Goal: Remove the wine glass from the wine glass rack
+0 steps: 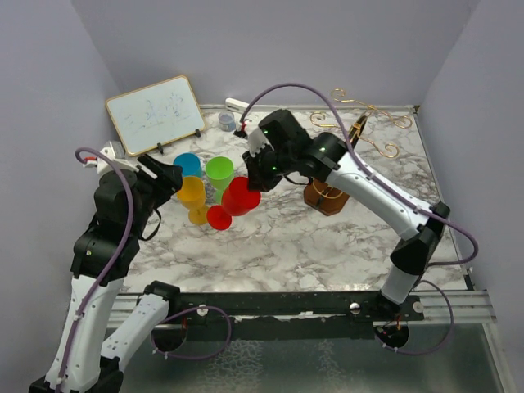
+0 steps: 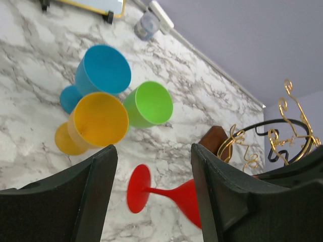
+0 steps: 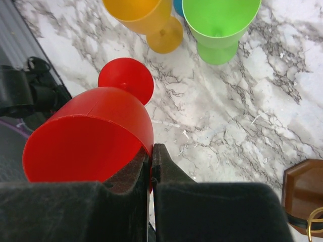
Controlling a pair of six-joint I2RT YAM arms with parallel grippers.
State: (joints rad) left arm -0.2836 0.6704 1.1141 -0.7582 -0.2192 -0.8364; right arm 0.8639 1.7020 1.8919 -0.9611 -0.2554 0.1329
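Between the pressed-together fingers of the right gripper [image 3: 151, 154], the red wine glass [image 3: 91, 136] is pinched by its rim and held tilted. Beside the yellow glass [image 1: 193, 195], the left gripper [image 1: 169, 176] is spread. Farther back and to the right, the wine glass rack [image 1: 327, 198] is seen, well apart from the red wine glass.

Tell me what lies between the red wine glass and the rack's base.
Only bare marble table between red wine glass and base, per right wrist view.

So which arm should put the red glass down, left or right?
Right. The right gripper is shut on the rim of the tilted red glass, so it can probably stand it beside the green glass. The left gripper is open and holds nothing.
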